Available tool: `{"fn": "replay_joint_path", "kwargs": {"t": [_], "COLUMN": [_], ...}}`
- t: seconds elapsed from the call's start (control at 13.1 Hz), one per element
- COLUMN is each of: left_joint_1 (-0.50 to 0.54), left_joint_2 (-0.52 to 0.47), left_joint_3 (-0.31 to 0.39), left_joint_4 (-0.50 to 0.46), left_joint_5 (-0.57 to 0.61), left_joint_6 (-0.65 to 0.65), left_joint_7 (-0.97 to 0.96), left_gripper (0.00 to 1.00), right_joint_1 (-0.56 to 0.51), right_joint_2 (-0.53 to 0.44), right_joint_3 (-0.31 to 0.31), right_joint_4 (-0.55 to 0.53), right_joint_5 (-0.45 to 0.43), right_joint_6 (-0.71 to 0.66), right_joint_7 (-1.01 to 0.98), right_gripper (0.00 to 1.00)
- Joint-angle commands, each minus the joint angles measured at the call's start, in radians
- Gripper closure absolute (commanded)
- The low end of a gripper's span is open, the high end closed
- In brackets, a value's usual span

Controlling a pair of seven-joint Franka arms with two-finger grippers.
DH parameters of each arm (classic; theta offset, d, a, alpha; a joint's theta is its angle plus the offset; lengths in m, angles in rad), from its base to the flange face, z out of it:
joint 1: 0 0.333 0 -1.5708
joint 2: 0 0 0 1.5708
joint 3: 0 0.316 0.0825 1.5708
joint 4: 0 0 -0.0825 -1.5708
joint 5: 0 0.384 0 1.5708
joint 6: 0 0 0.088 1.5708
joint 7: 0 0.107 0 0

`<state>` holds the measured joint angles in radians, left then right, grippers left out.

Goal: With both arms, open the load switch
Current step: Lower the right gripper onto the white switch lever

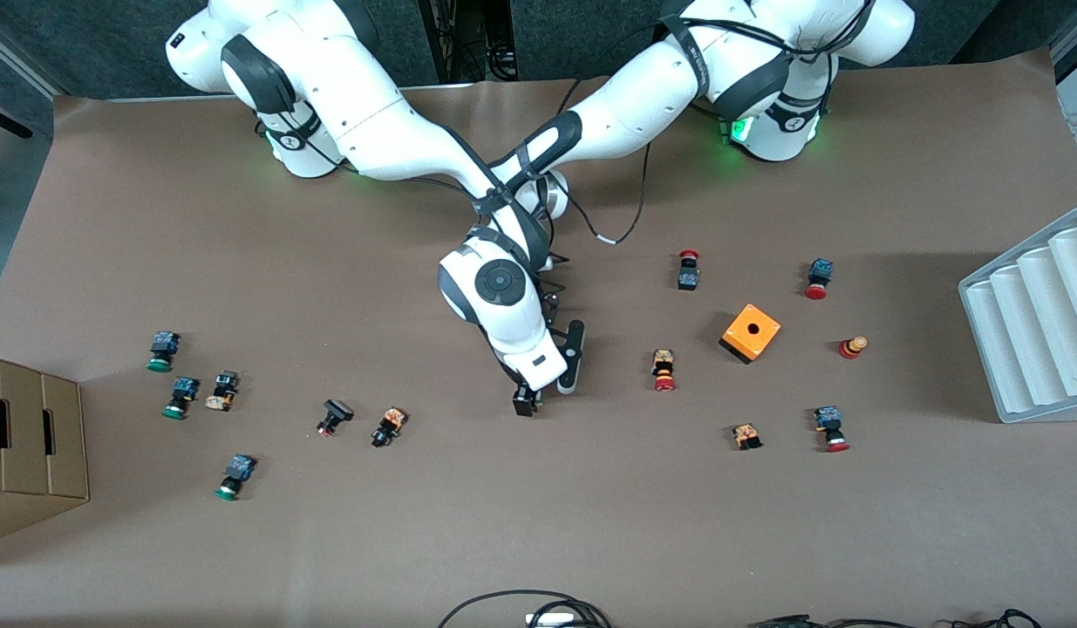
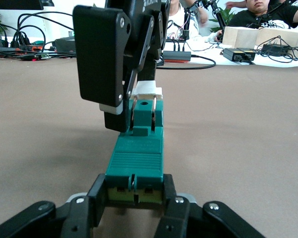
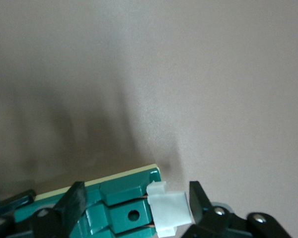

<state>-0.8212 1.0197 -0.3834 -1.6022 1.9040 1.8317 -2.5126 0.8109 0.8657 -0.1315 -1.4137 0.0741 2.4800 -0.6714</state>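
- Near the middle of the table [image 1: 538,541], in the front view, both arms reach in and cross. The right arm bends down with its wrist over the table's middle, and its right claw [image 1: 528,403] points down just above the brown surface. The left arm's forearm runs under it, and the left claw is hidden there.
- In the left wrist view, the left claw [image 2: 134,198] is clamped on one end of the green load switch [image 2: 136,158], which lies level and points away. The right claw's black fingers [image 2: 100,59] come down over the switch's other end, at its white sliding piece [image 2: 150,90].
- In the right wrist view, the right claw [image 3: 136,203] stands apart, one finger on each side of the load switch's green body and white sliding piece [image 3: 170,210]; the finger by the slider sits just beside it, and I cannot tell if it touches.
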Motion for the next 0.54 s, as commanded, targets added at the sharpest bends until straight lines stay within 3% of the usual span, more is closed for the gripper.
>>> {"fn": "replay_joint_path", "kwargs": {"t": [0.0,0.46], "left_joint_1": [-0.010,-0.012], "left_joint_2": [0.022,0.020], "left_joint_3": [0.008,0.008], "left_joint_4": [0.005,0.005], "left_joint_5": [-0.006,-0.006], "left_joint_6": [-0.020,-0.020], "left_joint_7": [-0.029,-0.029], "left_gripper": [0.72,0.72], "right_joint_1": [0.014,0.013], "right_joint_2": [0.019,0.013], "right_joint_3": [-0.014,-0.014], "right_joint_4": [0.026,0.018], "right_joint_5": [0.029,0.027], "right_joint_6": [0.029,0.031], "right_joint_7": [-0.004,-0.014], "right_gripper": [0.15,0.18]}}
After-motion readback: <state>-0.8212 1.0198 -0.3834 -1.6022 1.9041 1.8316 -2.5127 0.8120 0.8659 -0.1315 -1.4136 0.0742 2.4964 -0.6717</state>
